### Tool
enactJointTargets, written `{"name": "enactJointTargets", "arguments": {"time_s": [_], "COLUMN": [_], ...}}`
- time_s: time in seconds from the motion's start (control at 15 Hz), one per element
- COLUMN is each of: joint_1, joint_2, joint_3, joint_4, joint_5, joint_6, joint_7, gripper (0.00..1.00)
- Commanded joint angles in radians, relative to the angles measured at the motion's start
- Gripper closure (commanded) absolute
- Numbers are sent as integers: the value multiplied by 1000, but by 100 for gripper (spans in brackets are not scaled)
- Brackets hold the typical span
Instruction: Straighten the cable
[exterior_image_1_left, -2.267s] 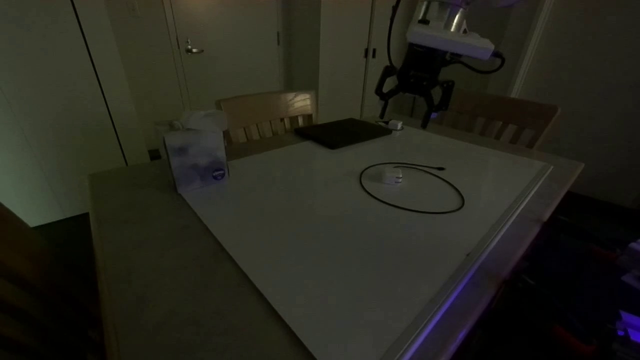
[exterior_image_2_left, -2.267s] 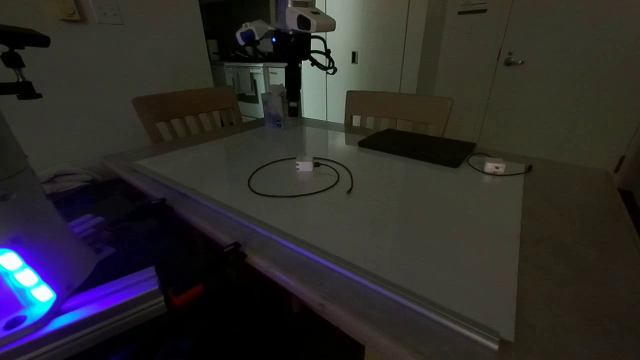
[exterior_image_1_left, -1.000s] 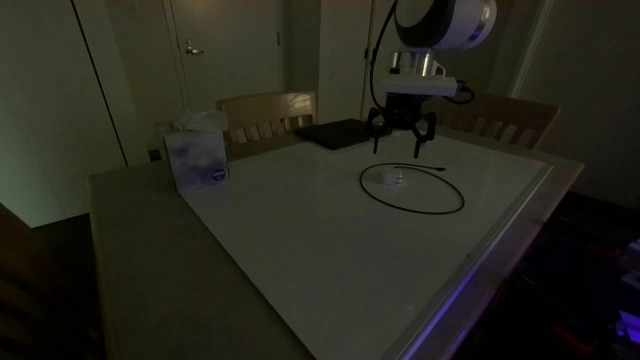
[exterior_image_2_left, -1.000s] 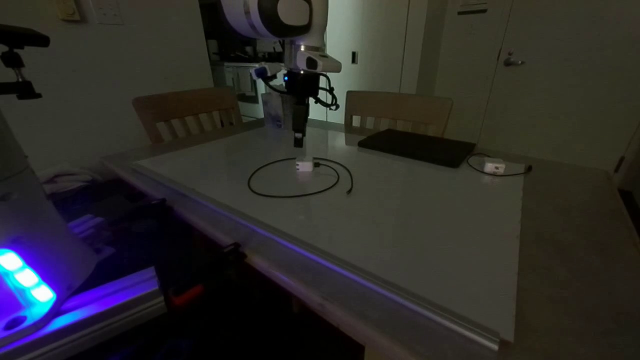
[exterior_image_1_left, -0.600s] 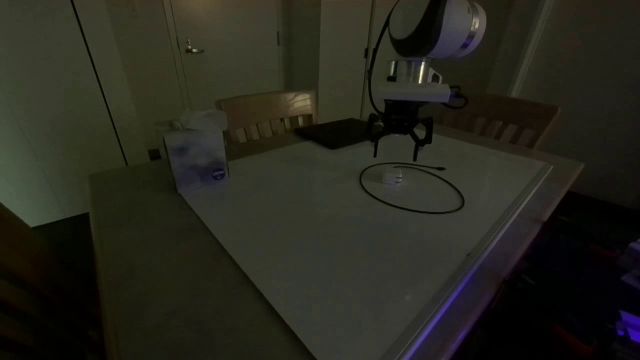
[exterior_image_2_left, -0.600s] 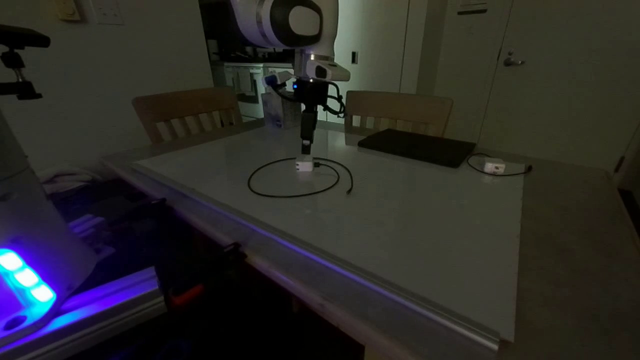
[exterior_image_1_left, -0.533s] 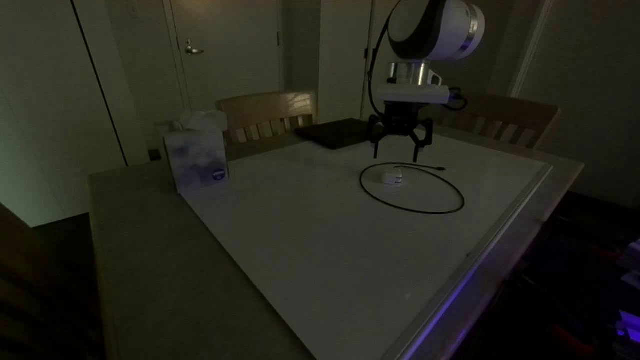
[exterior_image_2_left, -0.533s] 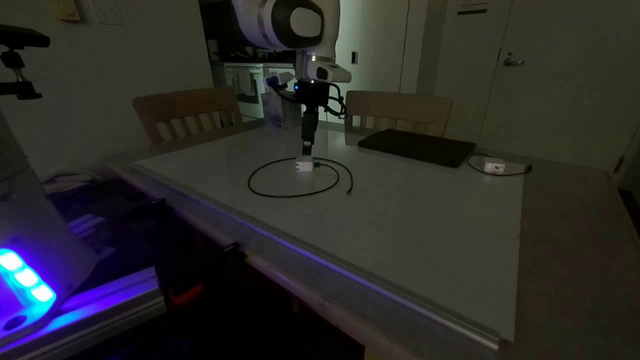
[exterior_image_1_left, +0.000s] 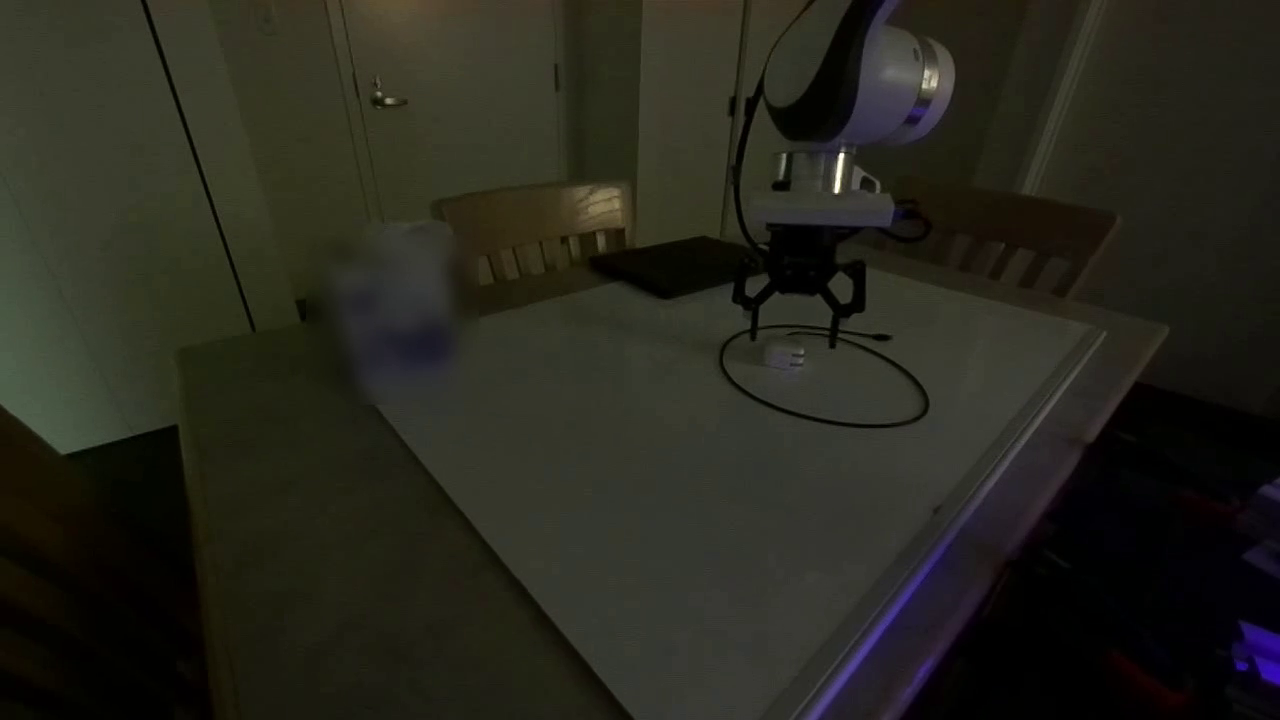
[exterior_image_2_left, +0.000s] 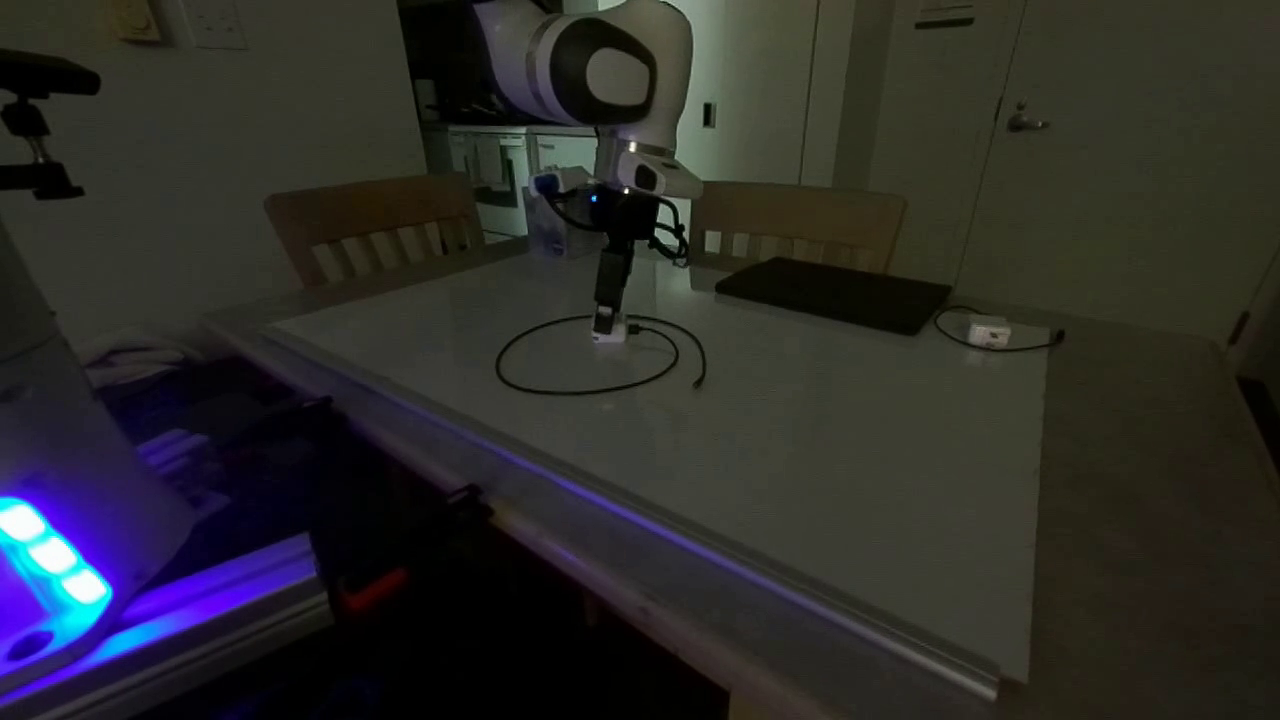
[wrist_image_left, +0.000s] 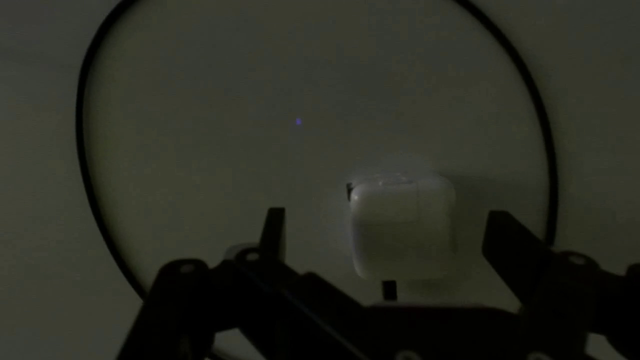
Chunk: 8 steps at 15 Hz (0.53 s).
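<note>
Looping, the cable (exterior_image_1_left: 868, 427) clears every edge of the board (exterior_image_1_left: 620, 490).

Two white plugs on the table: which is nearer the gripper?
The white plug inside the loop of black cable, right by the open gripper; the other plug sits farther off, near the dark pad.

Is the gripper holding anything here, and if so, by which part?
Nothing is held: the gripper is open, with gaps showing on both sides of the white plug.
</note>
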Motion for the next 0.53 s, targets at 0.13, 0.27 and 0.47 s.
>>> {"name": "enactJointTargets", "arguments": {"time_s": [0.13, 0.27, 0.47], "joint_1": [-17, -16, -15], "joint_2": [55, 61, 56], "joint_3": [10, 10, 10], "joint_4": [19, 12, 9], "joint_5": [64, 74, 90], "joint_6": [-19, -11, -2], "joint_7": [-49, -56, -65], "gripper": [0, 25, 40]}}
